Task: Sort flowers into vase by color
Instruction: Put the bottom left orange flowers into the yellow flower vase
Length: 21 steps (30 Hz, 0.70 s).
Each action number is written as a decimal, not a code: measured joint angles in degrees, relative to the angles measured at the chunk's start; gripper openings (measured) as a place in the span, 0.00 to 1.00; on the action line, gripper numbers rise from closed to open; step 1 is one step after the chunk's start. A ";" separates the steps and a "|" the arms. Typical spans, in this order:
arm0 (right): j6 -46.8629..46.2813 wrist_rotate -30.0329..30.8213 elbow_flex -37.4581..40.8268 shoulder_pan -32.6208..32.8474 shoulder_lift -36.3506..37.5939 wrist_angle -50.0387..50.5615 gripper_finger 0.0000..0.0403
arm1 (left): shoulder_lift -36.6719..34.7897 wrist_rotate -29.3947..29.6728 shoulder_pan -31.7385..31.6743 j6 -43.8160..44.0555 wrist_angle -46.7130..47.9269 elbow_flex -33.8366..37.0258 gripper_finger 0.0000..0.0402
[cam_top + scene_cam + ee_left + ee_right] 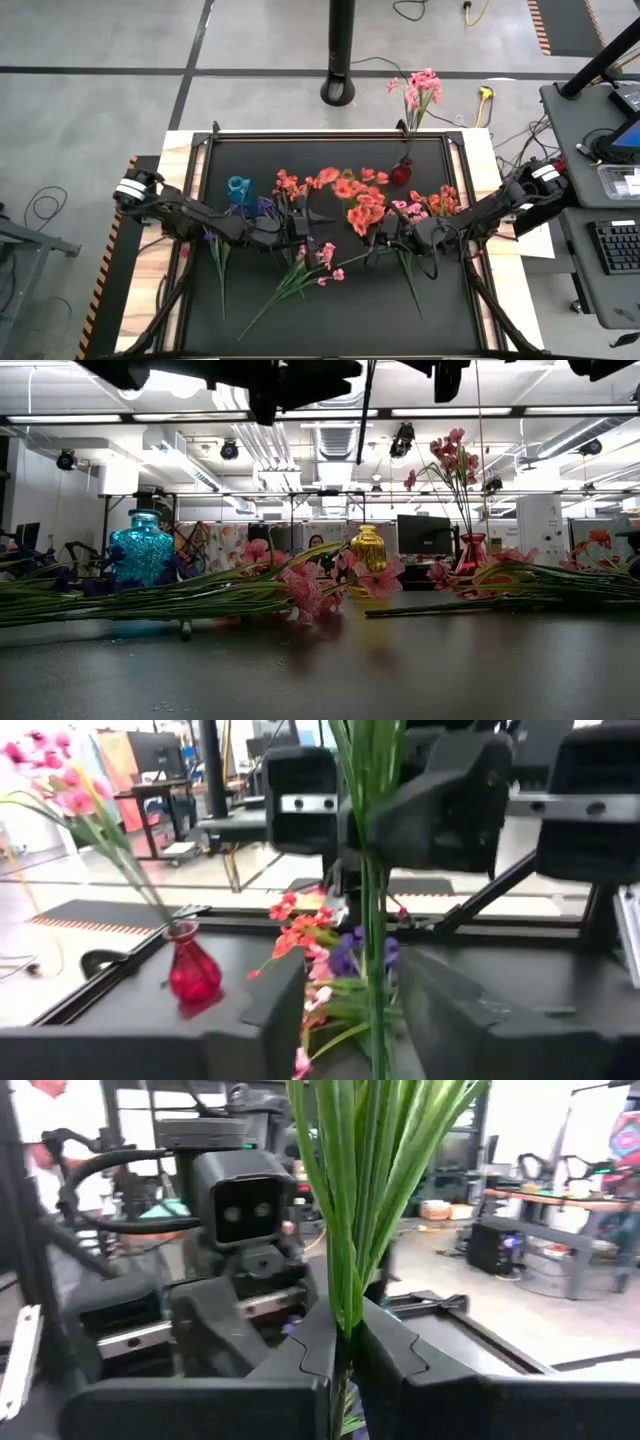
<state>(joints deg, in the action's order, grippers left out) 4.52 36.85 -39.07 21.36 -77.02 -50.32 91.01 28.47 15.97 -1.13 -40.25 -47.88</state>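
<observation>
Across the black table (pixel 330 310), flowers (pixel 362 205) in pink, orange-red and purple are strewn. Green stems (pixel 350 1200) are clamped in the closed right hand (pixel 345 1345); the left hand (pixel 350 1010) is held part-open around them.

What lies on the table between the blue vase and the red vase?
In the high view, orange-red flowers lie between the blue vase and the red vase. The low view also shows a gold vase there.
</observation>
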 joint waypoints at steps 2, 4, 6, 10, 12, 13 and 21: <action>0.04 0.88 0.00 -0.94 1.53 1.84 0.05 | -2.59 0.13 0.00 0.08 4.94 0.00 0.44; -0.01 1.07 0.00 -2.52 3.08 4.52 0.05 | -5.36 0.15 0.00 0.47 10.36 0.00 0.47; 0.01 1.09 0.00 -4.86 4.24 6.37 0.05 | -8.37 1.57 0.00 0.63 15.59 0.00 0.49; 0.12 1.15 0.00 -11.02 5.34 7.38 0.05 | -14.05 8.04 0.00 2.09 25.03 0.00 0.49; 0.31 1.04 0.00 -14.52 5.27 7.75 0.05 | -16.21 10.98 -0.02 4.18 29.91 0.00 0.48; 0.64 0.65 0.00 -16.29 5.15 7.78 0.05 | -17.14 12.25 -0.02 5.40 32.53 0.00 0.48; -3.06 -4.88 0.00 -27.14 4.45 7.99 0.04 | -19.04 14.60 -0.10 9.23 40.20 0.00 0.46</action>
<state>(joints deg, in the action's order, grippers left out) 1.47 31.97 -39.07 -5.77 -72.57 -42.32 71.98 43.07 15.87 8.11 -0.05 -47.88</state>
